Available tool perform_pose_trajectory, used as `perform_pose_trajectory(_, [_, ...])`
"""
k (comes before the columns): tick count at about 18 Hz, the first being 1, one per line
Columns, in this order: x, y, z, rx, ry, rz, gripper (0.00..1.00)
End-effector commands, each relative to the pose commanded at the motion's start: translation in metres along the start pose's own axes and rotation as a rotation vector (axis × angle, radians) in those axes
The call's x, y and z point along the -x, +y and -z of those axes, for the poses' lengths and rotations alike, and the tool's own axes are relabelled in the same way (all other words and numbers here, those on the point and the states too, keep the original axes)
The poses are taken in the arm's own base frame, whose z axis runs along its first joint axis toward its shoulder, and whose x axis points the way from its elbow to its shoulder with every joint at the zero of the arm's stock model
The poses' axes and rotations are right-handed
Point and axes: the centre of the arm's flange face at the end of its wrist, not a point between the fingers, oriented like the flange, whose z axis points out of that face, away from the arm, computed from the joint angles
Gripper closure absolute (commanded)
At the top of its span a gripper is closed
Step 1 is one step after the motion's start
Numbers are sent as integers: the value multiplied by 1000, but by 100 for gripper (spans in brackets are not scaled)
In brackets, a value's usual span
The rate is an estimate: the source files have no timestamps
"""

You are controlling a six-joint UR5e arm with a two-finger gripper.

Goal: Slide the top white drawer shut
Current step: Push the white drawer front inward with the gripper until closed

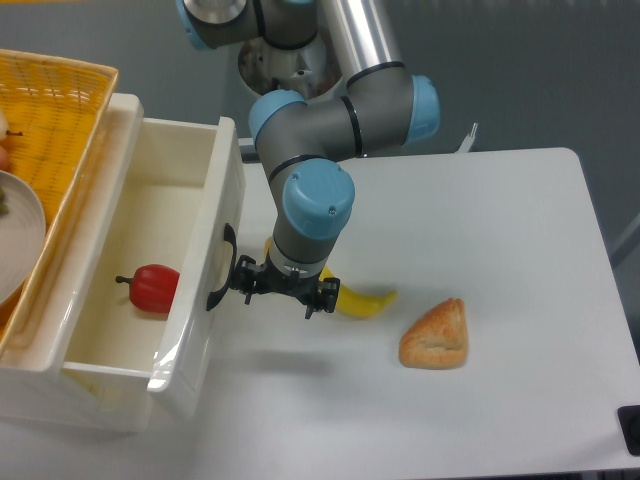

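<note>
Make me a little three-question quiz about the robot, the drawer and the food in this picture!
1. True or false: the top glossy white plastic drawer is fully shut.
2. What lies inside that drawer? A) a red bell pepper B) a green apple C) a blue cup
3. Fill in: on the white table, right of the robot's black two-finger hand, lie a yellow banana and a tan triangle of ____.

Key:
1. False: it stands open, and the hand is at its curved black handle.
2. A, the red bell pepper.
3. Bread, the tan triangular pastry.
</note>
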Motion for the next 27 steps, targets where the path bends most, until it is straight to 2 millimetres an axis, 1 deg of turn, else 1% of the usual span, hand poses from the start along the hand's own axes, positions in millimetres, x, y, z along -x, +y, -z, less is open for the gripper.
perform_pose_trajectory(2, [-2, 1, 1, 7, 4, 0, 0])
perform_pose_trajectory(4, [-9, 0, 0, 9, 2, -12, 0])
perform_pose_trajectory(7, [-13, -1, -1, 10, 4, -18, 0])
perform_pose_trajectory(9, [-19, -2, -1, 13, 6, -27, 0])
perform_pose_trajectory(12, [-22, -2, -2, 15, 7, -31, 0])
perform_pose_trajectory(14, [-29, -1, 3, 13, 5, -38, 0])
perform_pose_trajectory(18, [-33, 0, 1, 24, 10, -41, 0])
perform_pose_trajectory(20, [-40, -2, -1, 26, 9, -53, 0])
perform_pose_trajectory(25, [-50, -3, -3, 30, 12, -68, 0])
perform_pose_trajectory(27, [-53, -3, 0, 25, 10, -72, 0])
